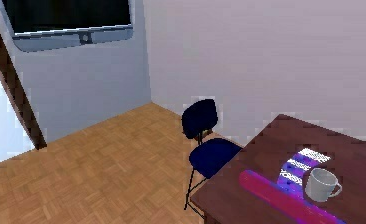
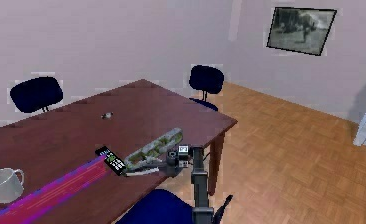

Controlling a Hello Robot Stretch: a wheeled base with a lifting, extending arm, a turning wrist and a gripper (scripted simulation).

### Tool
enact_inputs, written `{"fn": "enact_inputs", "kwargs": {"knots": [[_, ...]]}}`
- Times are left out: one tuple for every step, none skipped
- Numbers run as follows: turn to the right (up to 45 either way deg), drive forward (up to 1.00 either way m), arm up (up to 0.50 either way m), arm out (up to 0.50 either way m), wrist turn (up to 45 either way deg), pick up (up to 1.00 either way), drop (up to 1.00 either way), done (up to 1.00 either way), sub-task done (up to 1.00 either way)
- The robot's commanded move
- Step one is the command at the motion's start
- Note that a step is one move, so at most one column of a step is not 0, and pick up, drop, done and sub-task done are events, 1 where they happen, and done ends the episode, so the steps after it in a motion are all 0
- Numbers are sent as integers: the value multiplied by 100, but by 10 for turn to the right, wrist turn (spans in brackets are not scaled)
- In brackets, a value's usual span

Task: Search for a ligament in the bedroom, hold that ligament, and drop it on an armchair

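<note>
Lying diagonally, pink strip (image 2: pixel 63 187) crosses the table (image 2: pixel 141 105).

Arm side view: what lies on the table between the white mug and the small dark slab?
A pink-and-purple strip lies flat on the table between mug and dark slab, seen in the arm side view.

table (image 2: pixel 151 105) dark red-brown | chair (image 1: pixel 201 118) navy | mug (image 1: pixel 322 184) white | floor (image 1: pixel 101 160) tan parquet

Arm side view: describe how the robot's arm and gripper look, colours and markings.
The arm is a dark square bar. Near its far end are two small white squares with black marks; beside them is the gripper, dark-bodied and thin-fingered.
</note>
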Motion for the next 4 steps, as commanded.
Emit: {"fn": "enact_inputs", "kwargs": {"knots": [[0, 0, 10, 0, 0, 0, 0, 0, 0], [0, 0, 22, 0, 0, 0, 0, 0, 0], [0, 0, 0, 0, -450, 0, 0, 0, 0], [0, 0, 0, 0, -270, 0, 0, 0, 0]]}}
